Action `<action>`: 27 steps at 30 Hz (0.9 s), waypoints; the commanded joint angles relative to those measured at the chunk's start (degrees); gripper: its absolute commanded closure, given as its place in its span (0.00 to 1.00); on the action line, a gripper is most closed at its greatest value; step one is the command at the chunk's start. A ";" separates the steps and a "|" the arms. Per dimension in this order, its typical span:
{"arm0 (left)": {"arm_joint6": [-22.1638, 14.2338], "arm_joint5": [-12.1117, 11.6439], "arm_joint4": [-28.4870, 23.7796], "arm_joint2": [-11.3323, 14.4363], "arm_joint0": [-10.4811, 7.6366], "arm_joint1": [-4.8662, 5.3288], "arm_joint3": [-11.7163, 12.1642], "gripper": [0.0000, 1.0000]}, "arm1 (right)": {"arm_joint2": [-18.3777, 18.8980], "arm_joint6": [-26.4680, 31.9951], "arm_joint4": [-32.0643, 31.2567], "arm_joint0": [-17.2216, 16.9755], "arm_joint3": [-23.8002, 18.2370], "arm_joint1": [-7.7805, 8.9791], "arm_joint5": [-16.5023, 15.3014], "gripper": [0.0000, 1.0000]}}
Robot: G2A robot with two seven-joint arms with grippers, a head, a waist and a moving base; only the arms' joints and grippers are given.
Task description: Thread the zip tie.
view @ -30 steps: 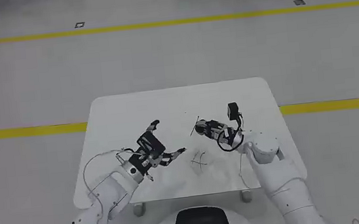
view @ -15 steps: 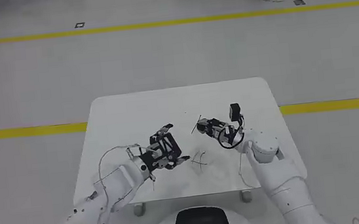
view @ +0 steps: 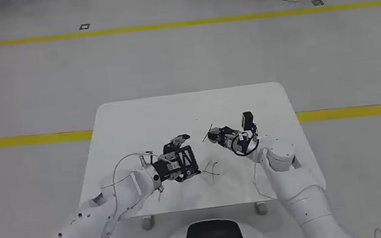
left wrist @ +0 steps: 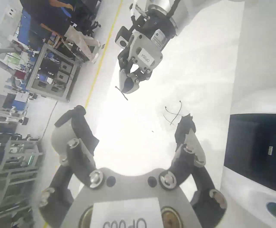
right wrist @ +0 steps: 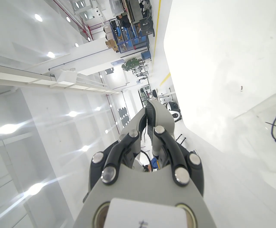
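Observation:
My right gripper [view: 212,135] hangs over the middle of the white table [view: 141,117], shut on a thin black zip tie [view: 207,132] that sticks out past its tips. The left wrist view has the same gripper [left wrist: 127,87] farther off, with the held zip tie [left wrist: 121,93] pointing away from it. My left gripper [view: 189,155] is open and holds nothing, just left of the right one. Its two fingers stand wide apart around bare table [left wrist: 131,116]. Two loose black zip ties [view: 212,170] lie crossed on the table, close to one left fingertip [left wrist: 185,123].
The table's front edge runs much nearer my body than both grippers. Cables loop along both forearms. A yellow floor line [view: 32,140] passes behind the table. The far half of the table offers free room.
My left arm has moved right toward the table's middle and turned its open gripper to face the right gripper. The right gripper has hardly moved and still holds the zip tie.

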 commanded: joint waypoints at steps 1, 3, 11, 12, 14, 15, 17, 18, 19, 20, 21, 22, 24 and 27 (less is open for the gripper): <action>-2.04 0.04 0.00 1.97 -2.54 0.62 -0.67 0.00 | -0.54 0.97 0.37 0.26 0.05 0.12 0.36 1.00; -4.20 0.46 0.00 4.30 -5.74 1.42 -1.57 0.00 | -1.21 2.15 0.86 0.61 0.23 0.22 0.88 1.00; -4.71 1.72 0.00 6.37 -7.99 2.03 -1.90 0.00 | -1.90 3.95 1.42 1.27 0.80 0.41 1.72 1.00; -4.71 1.72 0.00 6.37 -7.99 2.03 -1.90 0.00 | -1.90 3.95 1.42 1.27 0.80 0.41 1.72 1.00; -5.77 1.00 0.00 6.53 -8.49 2.07 -1.52 0.00 | -2.02 3.64 1.65 1.12 0.73 0.40 1.61 1.00; -6.46 0.04 0.00 7.01 -9.27 2.14 -1.71 0.00 | -2.41 3.89 2.28 1.01 0.54 0.40 1.68 1.00; -7.71 0.04 0.00 8.18 -10.86 2.39 -1.66 0.00 | -2.74 4.63 2.98 1.17 0.49 0.50 1.87 1.00; -9.43 0.04 0.00 9.28 -12.13 2.64 -1.88 0.00 | -2.91 5.19 3.47 1.27 0.49 0.55 2.02 1.00; -10.72 0.04 0.00 11.15 -13.85 2.96 -2.34 0.00 | -3.11 5.86 3.92 1.42 0.51 0.63 2.18 1.00; -11.11 0.04 0.00 12.30 -15.01 3.16 -2.35 0.00 | -3.29 6.46 4.24 1.53 0.52 0.69 2.34 1.00; -11.36 0.04 0.00 13.38 -16.12 3.33 -2.32 0.00 | -3.49 7.04 4.53 1.65 0.54 0.75 2.59 1.00; -11.54 0.04 0.00 15.09 -17.83 3.56 -2.35 0.00 | -3.69 7.65 4.92 1.83 0.62 0.84 2.95 1.00; -12.29 0.04 0.00 17.83 -20.38 3.86 -2.27 0.00 | -4.04 8.36 5.73 2.09 0.84 0.93 3.70 1.00; -11.82 0.43 0.00 22.77 -24.76 4.18 -2.16 0.00 | -4.50 9.32 7.24 2.63 1.42 1.07 4.76 1.00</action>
